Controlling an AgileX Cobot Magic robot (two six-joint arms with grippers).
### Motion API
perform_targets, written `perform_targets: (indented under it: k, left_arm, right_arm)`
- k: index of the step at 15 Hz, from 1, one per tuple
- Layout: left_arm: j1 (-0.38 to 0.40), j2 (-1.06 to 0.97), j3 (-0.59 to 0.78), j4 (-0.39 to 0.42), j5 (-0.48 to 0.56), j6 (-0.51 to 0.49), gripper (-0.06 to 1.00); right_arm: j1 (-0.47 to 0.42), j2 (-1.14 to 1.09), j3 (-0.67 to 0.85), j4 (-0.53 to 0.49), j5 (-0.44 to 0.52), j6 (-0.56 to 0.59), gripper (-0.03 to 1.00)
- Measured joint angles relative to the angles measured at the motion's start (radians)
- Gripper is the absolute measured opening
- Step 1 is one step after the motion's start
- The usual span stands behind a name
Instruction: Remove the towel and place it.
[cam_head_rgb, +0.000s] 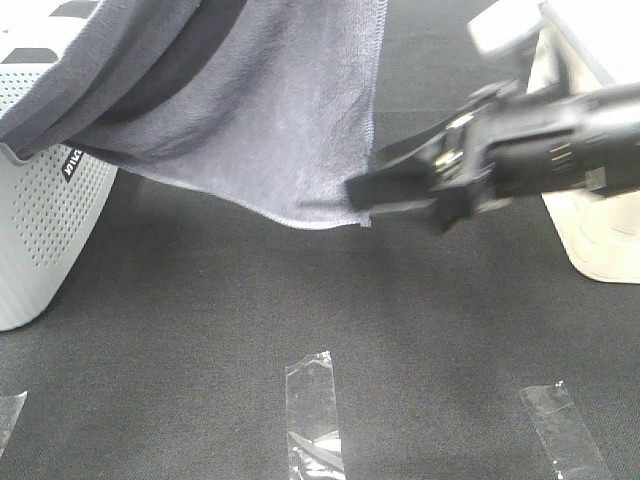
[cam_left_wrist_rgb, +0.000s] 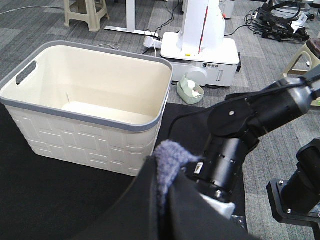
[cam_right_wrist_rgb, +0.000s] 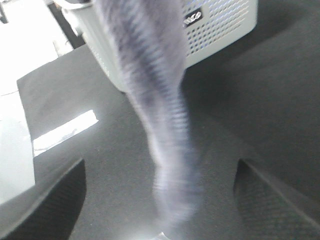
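The grey-lavender towel (cam_head_rgb: 280, 110) hangs from above the frame in the exterior view. One end hangs in front of the grey perforated basket (cam_head_rgb: 40, 240), and its lower corner hangs just above the black mat. My right gripper (cam_head_rgb: 362, 175) is at that lower corner with its jaws apart on either side of the hem. In the right wrist view the towel (cam_right_wrist_rgb: 160, 100) hangs blurred between the spread fingers (cam_right_wrist_rgb: 50, 200). My left gripper (cam_left_wrist_rgb: 162, 172) is shut on a tuft of the towel (cam_left_wrist_rgb: 170, 155). It is out of the exterior view, above the top edge.
A cream basket with a grey rim (cam_left_wrist_rgb: 150, 122) stands empty on the right (cam_head_rgb: 600, 240). Clear tape strips (cam_head_rgb: 312, 410) (cam_head_rgb: 560, 425) lie on the black mat (cam_head_rgb: 200, 330). The right arm (cam_left_wrist_rgb: 235, 145) shows close by in the left wrist view.
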Motion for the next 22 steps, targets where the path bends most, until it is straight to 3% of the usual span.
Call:
perform_targets:
  k: [6,9,12,13,14,15,16,18,20,22]
  left_arm:
    - [0.0,0.0,0.0,0.0,0.0,0.0,0.0]
    - [0.0,0.0,0.0,0.0,0.0,0.0,0.0]
    - [0.0,0.0,0.0,0.0,0.0,0.0,0.0]
    - [0.0,0.0,0.0,0.0,0.0,0.0,0.0]
    - [0.0,0.0,0.0,0.0,0.0,0.0,0.0]
    - [0.0,0.0,0.0,0.0,0.0,0.0,0.0]
    - [0.0,0.0,0.0,0.0,0.0,0.0,0.0]
    - [0.0,0.0,0.0,0.01,0.0,0.0,0.0]
    - [0.0,0.0,0.0,0.073,0.0,-0.003,0.0]
    - [0.0,0.0,0.0,0.235,0.001,-0.087,0.0]
  right_arm:
    - [0.004,0.077,-0.017,0.172,-0.003,-0.101,0.77]
    - [0.004,0.096,-0.017,0.192,-0.003,-0.13,0.75]
    - [0.004,0.099,-0.017,0.149,-0.002,-0.131,0.54]
    - [0.004,0.099,-0.017,0.149,-0.002,-0.131,0.54]
    - [0.004,0.099,-0.017,0.133,0.001,-0.131,0.42]
    - [0.004,0.099,-0.017,0.132,0.029,-0.131,0.14]
    - [0.004,0.099,-0.017,0.132,0.055,-0.13,0.02]
    - [0.004,0.099,-0.017,0.132,0.079,-0.115,0.0]
    - [0.004,0.099,-0.017,0.131,0.08,-0.015,0.0]
    - [0.004,0.099,-0.023,0.104,0.078,0.176,0.0]
